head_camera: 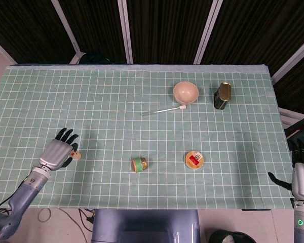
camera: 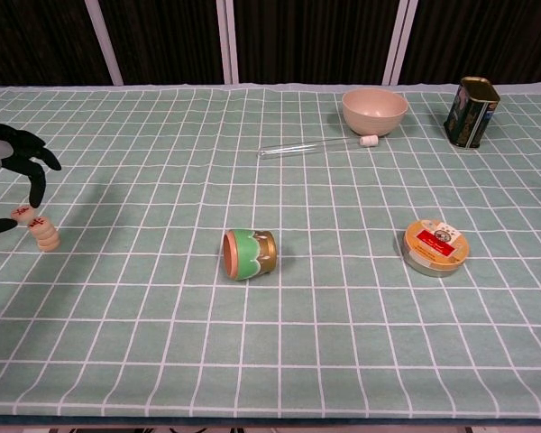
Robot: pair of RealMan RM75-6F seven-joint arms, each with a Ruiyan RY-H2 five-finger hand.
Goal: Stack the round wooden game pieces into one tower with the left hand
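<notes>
Placement is nearing its critical point at the near left edge of the table (head_camera: 142, 81), where the left hand (camera: 9, 185) is pinching one round wooden piece (camera: 22, 213) between thumb and fingertip, its other fingers fanning out above. In the chest view the held piece is hanging just beside and slightly above the top of the small stack (camera: 45, 233), with no clear gap showing between them; whether they are touching cannot be told. To do this step well, the operator is likely needing to bring the piece squarely over the stack's centre, keep it level, lower it until it seats, and only then part thumb and finger, drawing the hand straight up so nothing brushes the tower. A sideways nudge would probably topple it.

In the head view the stack (head_camera: 78, 154) is showing only as a pale dot at the left hand's (head_camera: 58, 153) fingertips. The pieces are appearing as small pale wooden discs with red marks on their top faces, the stack looking two or three high. The right hand (head_camera: 303, 179) is waiting off the table's right edge, holding nothing; whether its fingers are apart cannot be told.
</notes>
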